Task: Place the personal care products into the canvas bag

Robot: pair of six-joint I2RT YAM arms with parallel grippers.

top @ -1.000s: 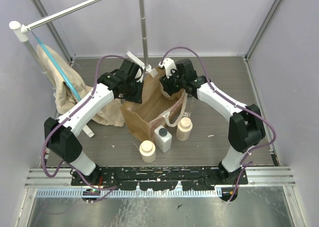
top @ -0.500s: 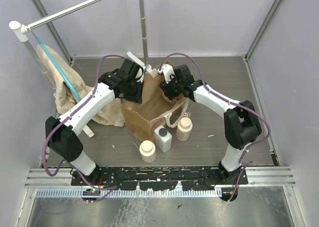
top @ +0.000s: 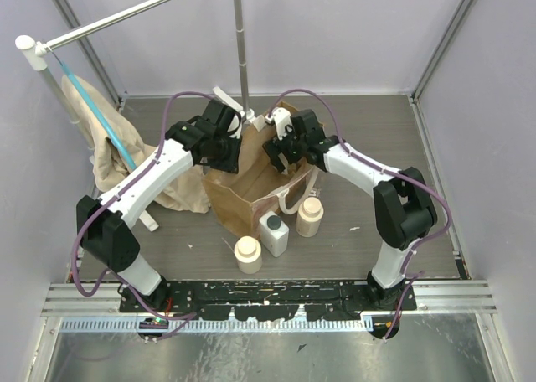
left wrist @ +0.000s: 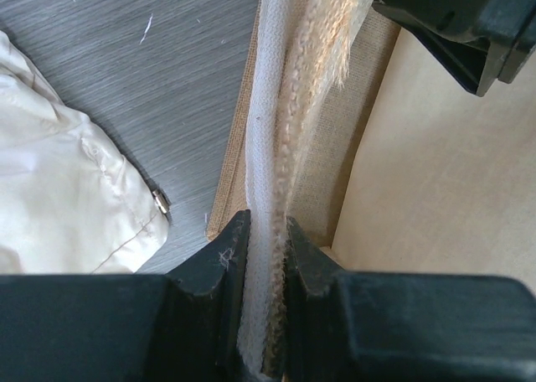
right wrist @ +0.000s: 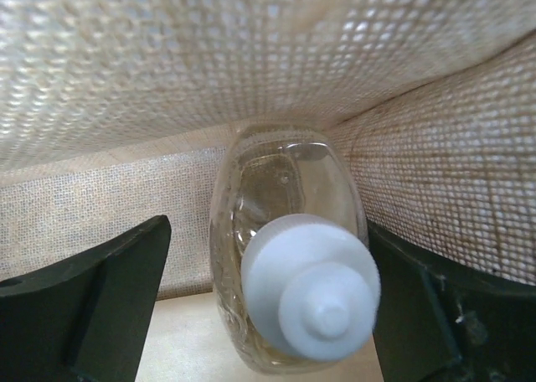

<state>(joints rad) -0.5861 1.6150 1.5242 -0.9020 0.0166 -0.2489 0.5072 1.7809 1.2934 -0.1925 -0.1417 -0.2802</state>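
Note:
The canvas bag [top: 251, 185] stands open mid-table. My left gripper [top: 231, 145] is shut on the bag's cream handle and rim [left wrist: 266, 172], holding its left side up. My right gripper [top: 280, 152] is inside the bag's mouth. In the right wrist view its jaws [right wrist: 266, 231] stand open around the slim clear bottle [right wrist: 280, 231] with a white cap, which leans on the bag's woven wall [right wrist: 251, 55]. The left finger is apart from it. Outside, in front of the bag, stand two cream round bottles [top: 248, 254] [top: 309, 217] and the white square dark-capped bottle [top: 273, 234].
A beige cloth with a blue strap [top: 109, 147] hangs from a rack at the left; it also shows in the left wrist view [left wrist: 67, 189]. A metal pole [top: 242, 55] rises behind the bag. Pale lavender walls close the table's sides.
My right gripper has moved left and down into the bag's mouth with the clear bottle; its white cap no longer shows from above. The left arm has stayed put.

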